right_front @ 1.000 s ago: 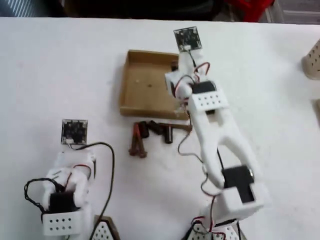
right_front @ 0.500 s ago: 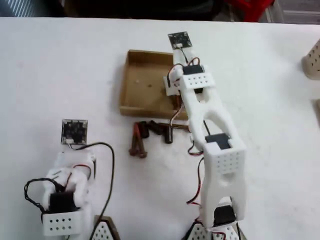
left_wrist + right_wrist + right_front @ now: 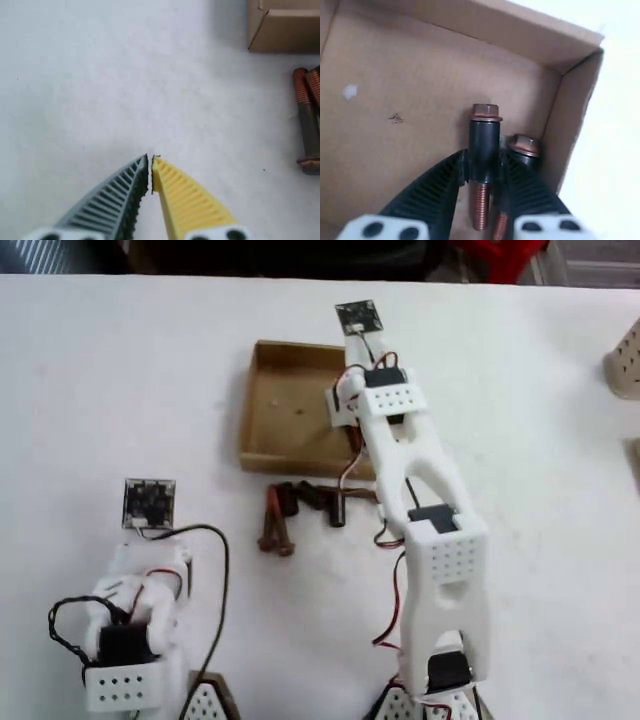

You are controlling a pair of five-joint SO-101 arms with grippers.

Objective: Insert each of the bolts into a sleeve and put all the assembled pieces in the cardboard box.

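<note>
right claw (image 3: 483, 161) is pinching an assembled piece (image 3: 484, 140): black sleeve clamped between both fingers, copper hex head out one end, thread out the other end between the fingers. it's inside the cardboard box (image 3: 285, 405), low over the floor; can't tell whether it touches the bottom. a second assembled piece (image 3: 523, 146) lies just beside it, tucked into a box corner against the wall, with one claw finger between the two. from the high view the box sits near the middle of the worktop (image 3: 120, 370), a bit toward 12 o'clock. right arm (image 3: 425, 510) runs from the 5 o'clock edge up to the box's 3 o'clock side, wrist over the wall there. loose bolts (image 3: 272, 525) and dark sleeves (image 3: 312, 496) lie in a cluster on the worktop just at 6 o'clock of the box, outside it, apart from both claws. left arm (image 3: 130, 640) is folded at 7 o'clock of the worktop, well apart from the parts. left claw (image 3: 151, 161) is pressed together, tips touching, nothing between them, over plain worktop; its camera catches a box corner and two copper bolts lying side by side farther off.
</note>
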